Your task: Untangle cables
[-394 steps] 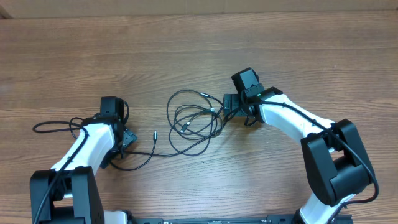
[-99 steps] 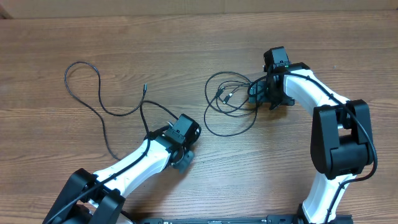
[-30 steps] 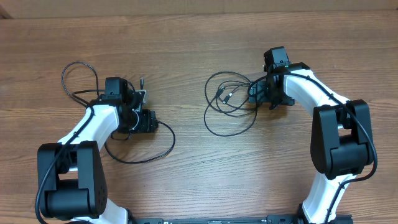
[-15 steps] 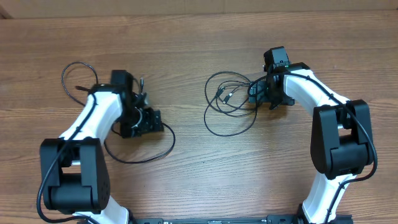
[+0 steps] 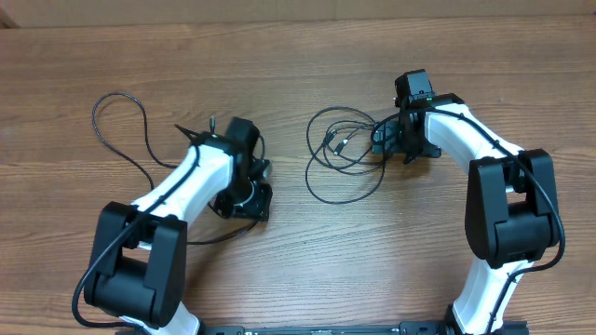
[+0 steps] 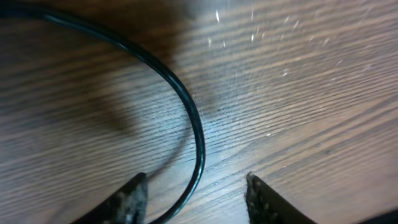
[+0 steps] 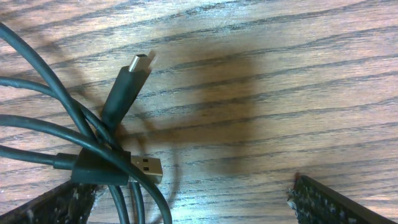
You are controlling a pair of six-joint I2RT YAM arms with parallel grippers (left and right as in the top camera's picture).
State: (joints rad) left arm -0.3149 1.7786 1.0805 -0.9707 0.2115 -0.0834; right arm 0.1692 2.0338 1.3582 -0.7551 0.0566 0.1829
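Wooden surface [image 5: 298, 56], seen from overhead, carried a tangled cluster of cables [image 5: 337, 149] right of centre, with the right end effector [image 5: 386, 140] at its right edge. A separate cable [image 5: 94, 119] looped at far left and trailed toward the left end effector [image 5: 244, 195].

At the left wrist, that cable curved down between the dark fingertips [image 6: 132, 200], which stood partly apart and unclamped.

At the right wrist, two silver plugs [image 7: 146, 167] lay among crossed cords, and the end effector gaped wide, holding nothing.
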